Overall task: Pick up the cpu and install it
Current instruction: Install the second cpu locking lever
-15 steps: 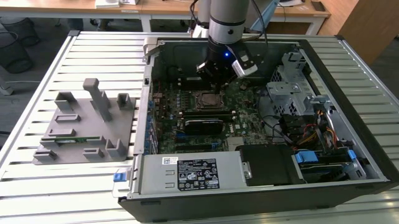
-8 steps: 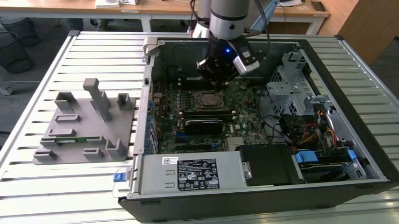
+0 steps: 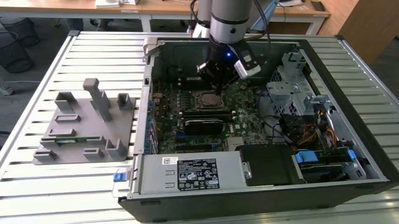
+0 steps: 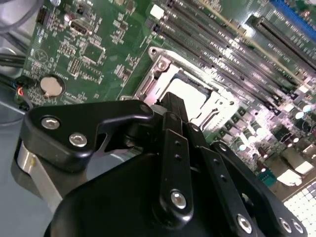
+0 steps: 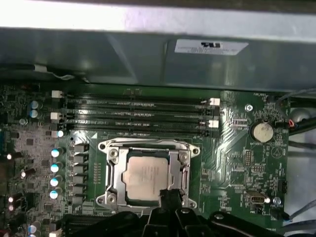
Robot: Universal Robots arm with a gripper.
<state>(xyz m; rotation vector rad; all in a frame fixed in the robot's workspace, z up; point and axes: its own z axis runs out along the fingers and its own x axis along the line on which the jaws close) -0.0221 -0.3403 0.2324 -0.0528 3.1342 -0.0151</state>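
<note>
The cpu (image 5: 145,175), a square chip with a silvery top, lies flat inside the metal-framed socket (image 5: 111,173) on the green motherboard, and it also shows past the fingers in the second wrist view (image 4: 195,94). My gripper (image 5: 168,196) is low over the socket's edge, its black tips together beside the cpu's rim and holding nothing. In the second wrist view the gripper (image 4: 172,98) reaches down to the socket frame (image 4: 158,66). The exterior view has the gripper (image 3: 218,88) standing straight above the socket (image 3: 209,99) inside the open computer case.
Memory slots (image 5: 138,111) run beside the socket. A black heatsink block (image 3: 203,123), a drive cage (image 3: 293,88) and cable bundles (image 3: 305,130) crowd the case. A power supply (image 3: 187,172) sits at the front. Outside, a grey fixture (image 3: 81,121) holds a green memory stick (image 3: 72,138).
</note>
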